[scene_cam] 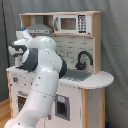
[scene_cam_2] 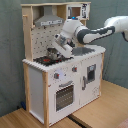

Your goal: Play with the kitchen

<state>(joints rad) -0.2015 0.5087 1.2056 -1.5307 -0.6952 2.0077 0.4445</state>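
Note:
The kitchen [scene_cam_2: 50, 85] is a tall white and light-wood toy with a hood [scene_cam_2: 47, 20], a pegboard back and an oven door [scene_cam_2: 64, 95]. In the second exterior view my arm reaches in from the right. My gripper [scene_cam_2: 56, 49] hangs low over the black-red hob [scene_cam_2: 42, 60], right at a small metal pot [scene_cam_2: 51, 54] standing there. In the first exterior view the kitchen [scene_cam: 87, 92] shows its black tap [scene_cam: 84, 59] and grey sink [scene_cam: 76, 75]. My own white arm [scene_cam: 42, 70] covers the hob and the gripper in that view.
A toy microwave [scene_cam: 67, 23] sits on the top shelf beside the hood [scene_cam: 37, 27]. A rounded counter end [scene_cam: 102, 79] juts out past the sink. The kitchen stands on a wooden surface [scene_cam_2: 102, 107], with a grey curtain [scene_cam_2: 10, 55] behind.

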